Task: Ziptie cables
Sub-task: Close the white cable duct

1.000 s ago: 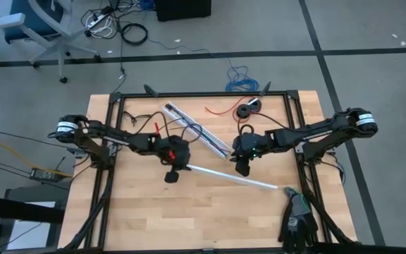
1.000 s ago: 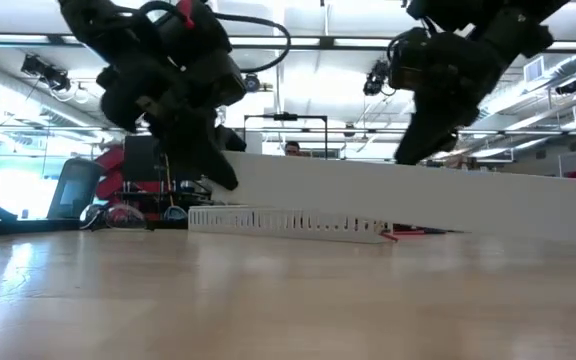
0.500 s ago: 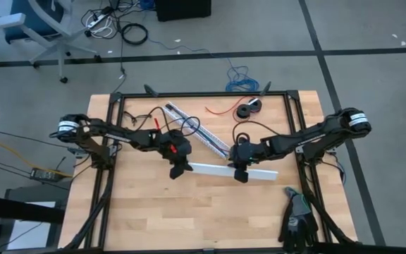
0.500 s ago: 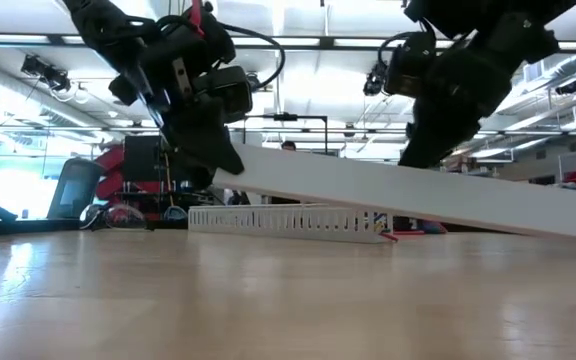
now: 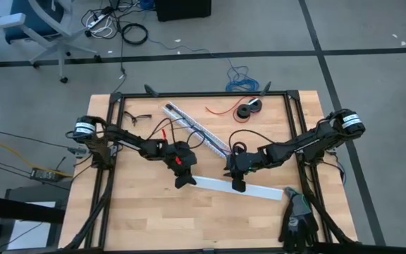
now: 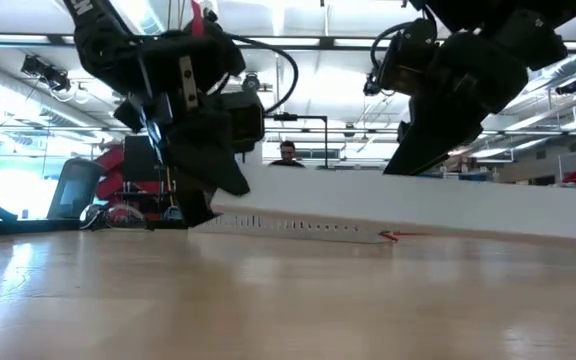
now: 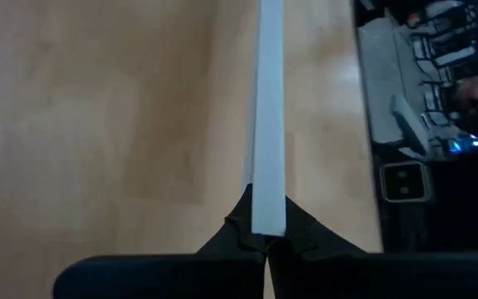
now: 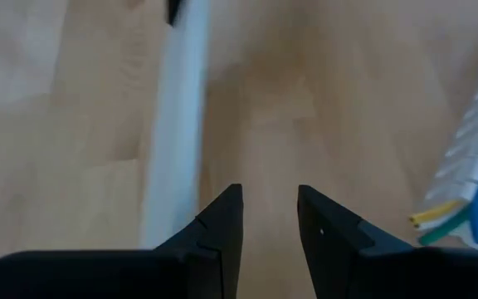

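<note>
Both arms reach toward the table's middle. The left gripper (image 5: 185, 180) has its fingers pinched together; the right gripper (image 5: 236, 185) hangs with fingers apart.

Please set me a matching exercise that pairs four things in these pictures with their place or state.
Things:
1. left gripper
2. right gripper
3. slotted duct
4. black gloves

Places or states:
A. open, nothing between its fingers
B. at a corner of the table on the right arm's side
C. shut on one end of the white strip
D. lying diagonally on the table, apart from both grippers

Pairs: 1-C, 2-A, 3-D, 4-B
</note>
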Robot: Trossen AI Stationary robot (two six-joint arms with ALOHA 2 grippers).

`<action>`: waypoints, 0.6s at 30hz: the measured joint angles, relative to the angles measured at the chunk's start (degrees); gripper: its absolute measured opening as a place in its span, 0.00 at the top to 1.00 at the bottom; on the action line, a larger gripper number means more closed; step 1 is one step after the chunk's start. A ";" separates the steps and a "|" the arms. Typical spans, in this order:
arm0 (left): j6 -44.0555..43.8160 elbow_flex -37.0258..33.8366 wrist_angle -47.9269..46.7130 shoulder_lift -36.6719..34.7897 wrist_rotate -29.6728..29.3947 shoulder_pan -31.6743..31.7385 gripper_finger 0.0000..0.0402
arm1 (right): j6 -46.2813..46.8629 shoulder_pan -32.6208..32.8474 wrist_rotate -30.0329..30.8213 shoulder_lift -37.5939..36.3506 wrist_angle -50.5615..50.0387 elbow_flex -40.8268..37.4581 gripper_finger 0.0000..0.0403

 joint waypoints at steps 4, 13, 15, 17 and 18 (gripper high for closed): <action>1.90 -0.03 0.56 1.57 -2.08 0.00 0.96 | 1.24 1.37 0.02 -0.08 0.68 0.00 0.74; 0.47 -0.16 1.26 2.72 -11.56 -0.15 0.77 | 3.05 3.72 0.02 -0.08 1.05 0.00 0.74; 0.79 -0.16 1.05 2.72 -12.09 -0.15 0.73 | 3.06 3.95 0.02 -0.08 1.05 0.00 0.74; 0.83 -0.16 0.95 2.72 -13.12 -0.22 0.70 | 3.05 4.00 0.02 -0.08 1.09 0.00 0.74; 0.93 -0.16 0.93 2.72 -13.21 -0.22 0.68 | 3.05 4.00 0.04 -0.08 1.17 0.00 0.74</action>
